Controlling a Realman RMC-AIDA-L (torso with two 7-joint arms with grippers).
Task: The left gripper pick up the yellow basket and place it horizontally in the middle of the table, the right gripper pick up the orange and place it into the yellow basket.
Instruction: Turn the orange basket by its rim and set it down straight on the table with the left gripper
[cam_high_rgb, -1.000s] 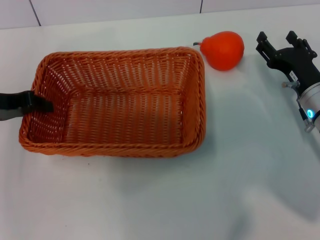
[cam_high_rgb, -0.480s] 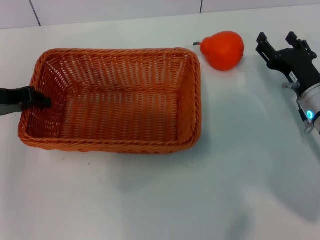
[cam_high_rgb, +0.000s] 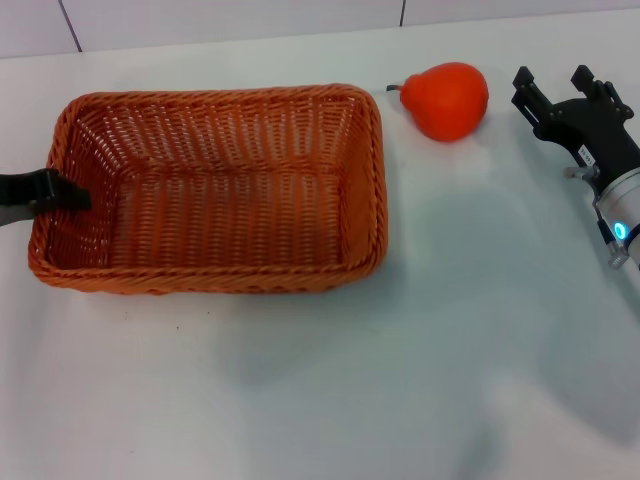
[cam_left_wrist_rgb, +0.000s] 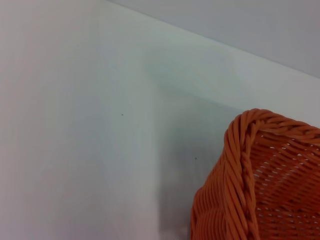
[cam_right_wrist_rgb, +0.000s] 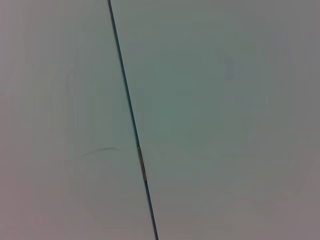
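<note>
Orange (cam_high_rgb: 447, 100) shows only overhead; left wrist sees basket (cam_left_wrist_rgb: 250, 170).

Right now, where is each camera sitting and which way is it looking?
Head camera: on the robot's head, looking forward and down at the table, yellow basket and orange; shows the left gripper at the basket's left end and the right gripper, fingers open, right of the orange.
Left wrist camera: on the left arm, facing a basket corner and table; no body shown.
Right wrist camera: on the right arm, facing a plain surface with a dark line; no body shown.
Shared: head and left wrist both see the basket.
</note>
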